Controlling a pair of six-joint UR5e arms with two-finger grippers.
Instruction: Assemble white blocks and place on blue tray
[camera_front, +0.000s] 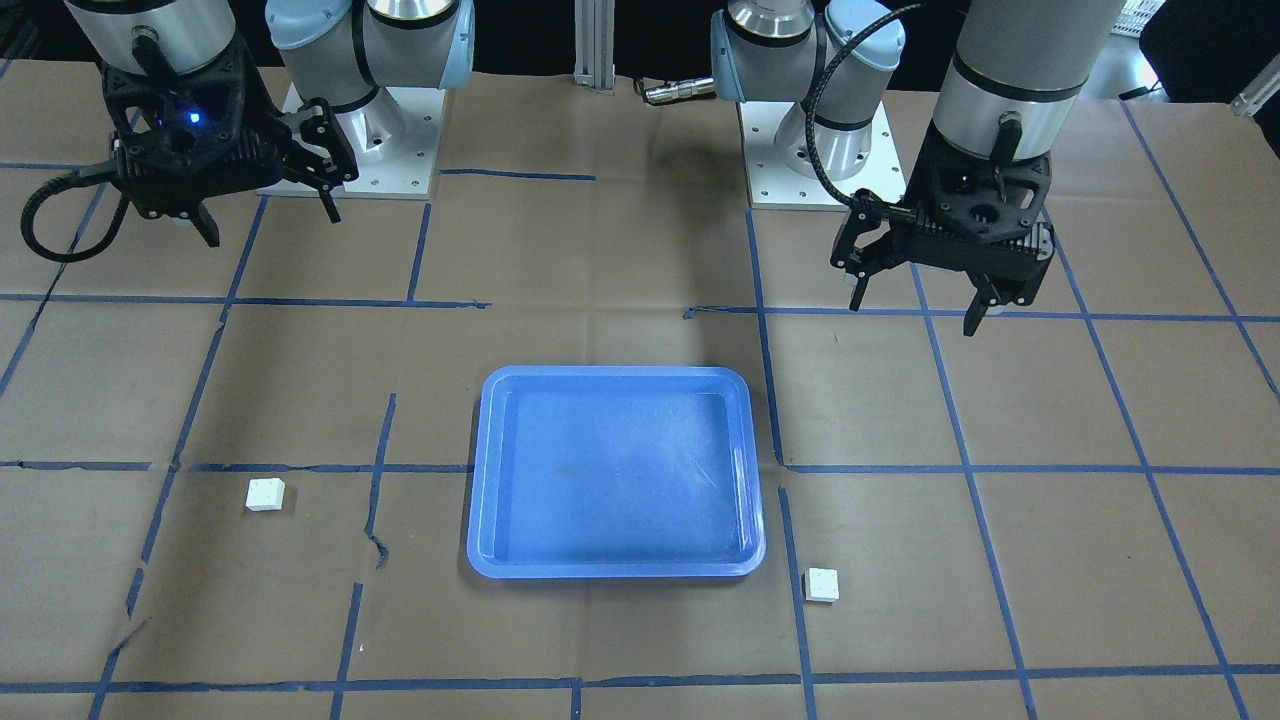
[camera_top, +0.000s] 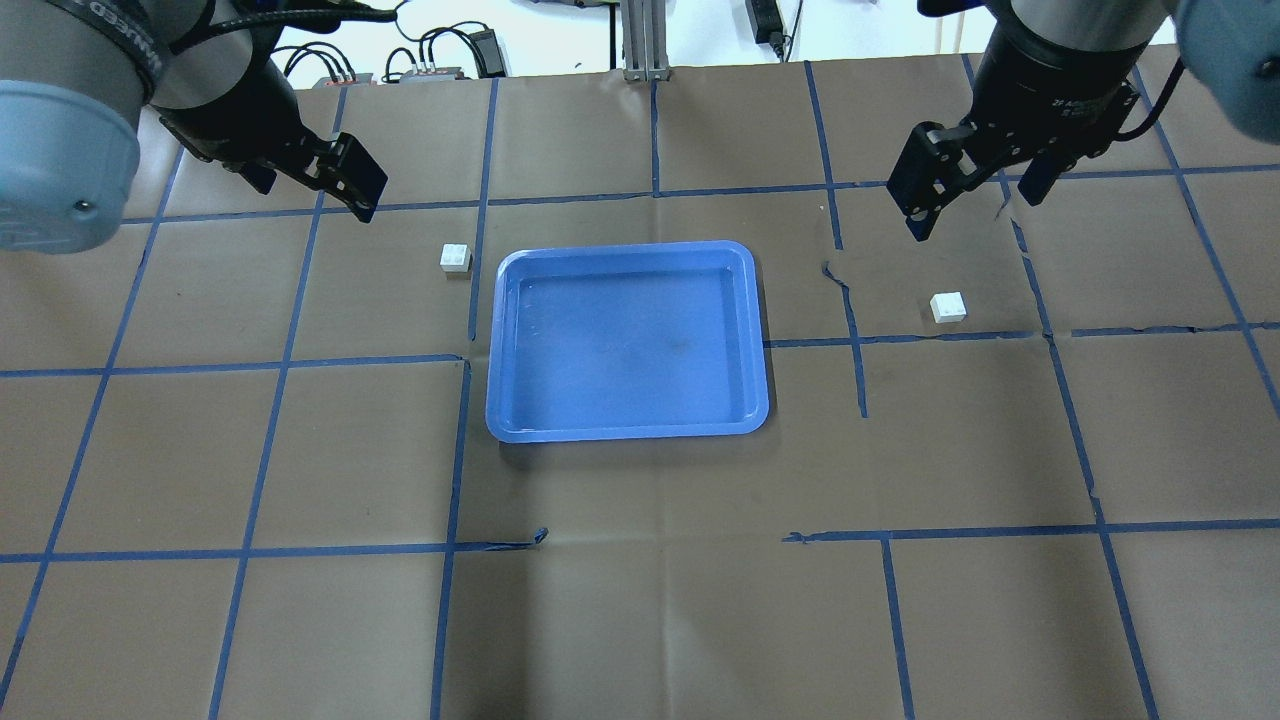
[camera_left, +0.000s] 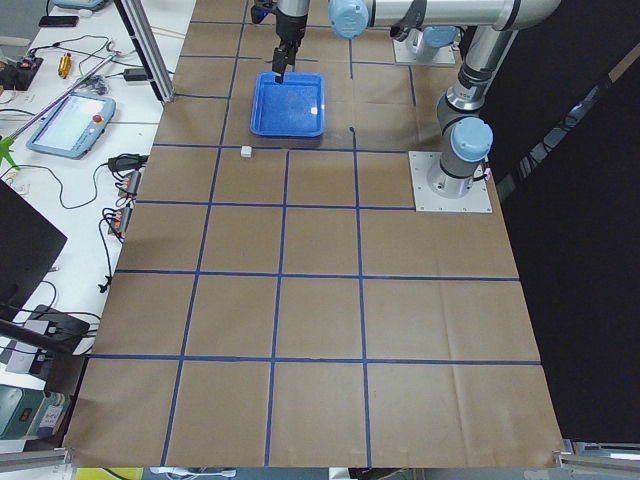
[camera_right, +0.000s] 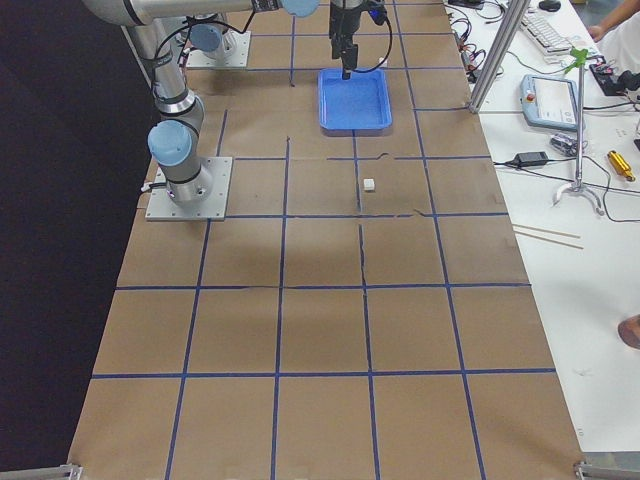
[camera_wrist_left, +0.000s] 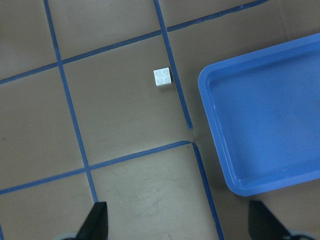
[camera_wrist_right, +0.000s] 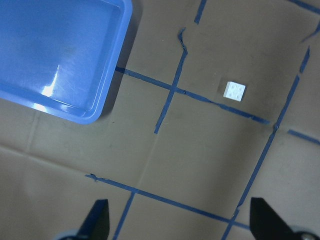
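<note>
Both my arms hang above the worktop, and nothing is gripped. My left fingers stand wide apart, and my right fingers also. I think this is so that each pair can come down over one brick.

The left white block lies studs up just beside a far corner of the blue tray, not touching it. The right white block lies studs up too, well apart from the tray on its other side. The tray is between them and empty (a good place, I judge, because either arm can reach it at the end).

The task is at its beginning: no block is taken and none is joined. Because the left block is so near the rim, there may be little room for a finger on that side.
</note>
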